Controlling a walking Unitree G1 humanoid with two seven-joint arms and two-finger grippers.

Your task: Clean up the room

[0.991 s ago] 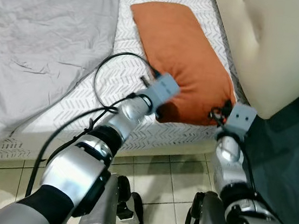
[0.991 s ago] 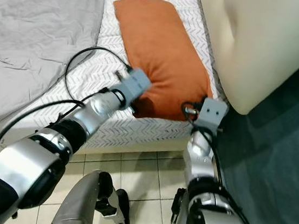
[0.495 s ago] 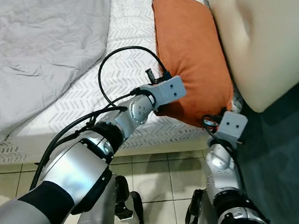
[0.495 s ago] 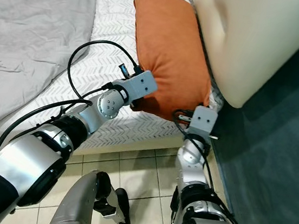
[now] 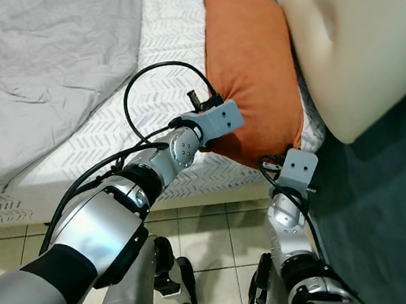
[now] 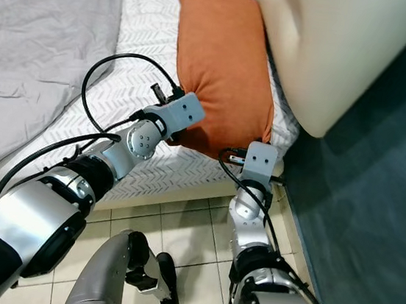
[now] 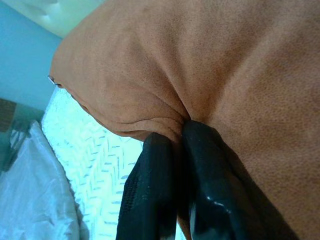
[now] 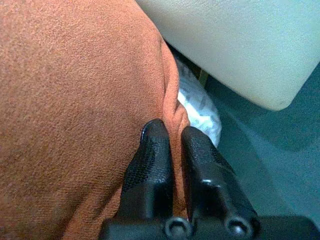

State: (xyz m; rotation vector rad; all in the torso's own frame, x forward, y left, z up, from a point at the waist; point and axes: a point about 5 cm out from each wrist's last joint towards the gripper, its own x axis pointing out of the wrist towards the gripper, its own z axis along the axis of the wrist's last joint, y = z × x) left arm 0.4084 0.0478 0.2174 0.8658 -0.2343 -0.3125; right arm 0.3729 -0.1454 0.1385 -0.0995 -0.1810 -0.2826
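Note:
An orange pillow (image 5: 250, 61) lies on the white patterned mattress (image 5: 150, 101), close against the cream padded headboard (image 5: 349, 44). My left gripper (image 7: 177, 142) is shut on a pinched fold of the pillow's near edge. My right gripper (image 8: 170, 135) is shut on the pillow's near corner, on the headboard side. From the head camera both wrists meet the pillow's near end, the left arm (image 5: 178, 145) over the mattress and the right arm (image 5: 291, 185) by the bed's corner.
A grey rumpled sheet (image 5: 45, 51) covers the left part of the bed. Beige floor tiles (image 5: 215, 235) lie below the bed's edge. A dark teal wall (image 5: 389, 204) rises on the right, behind the headboard.
The pillow has turned a little, its far end now against the headboard, with both grippers still on it. The view has shifted, too.

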